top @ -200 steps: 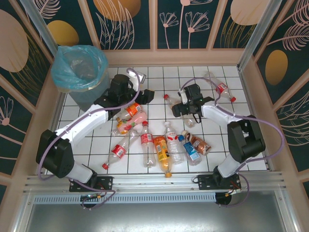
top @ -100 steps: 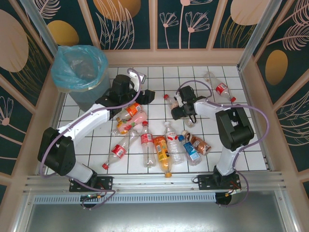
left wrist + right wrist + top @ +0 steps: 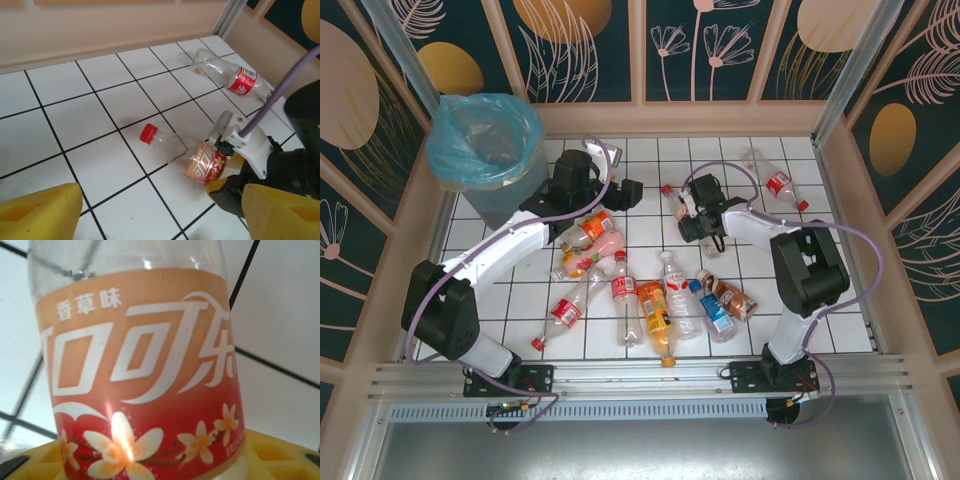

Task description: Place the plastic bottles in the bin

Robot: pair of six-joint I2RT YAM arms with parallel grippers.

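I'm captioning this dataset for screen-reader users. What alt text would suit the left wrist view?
A clear red-capped bottle lies on the white tiled table, its orange-red label at the right gripper. A second bottle with a red label lies nearer the wall; the left gripper, fingers wide apart, frames the bottom corners.

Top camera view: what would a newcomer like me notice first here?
A jumble of small clear plastic bottles with red, orange and blue labels lies mid-table on the white tiles. At the far left corner stands a grey bucket lined with a light blue bag. The right tool grips a red-capped bottle beyond the jumble.
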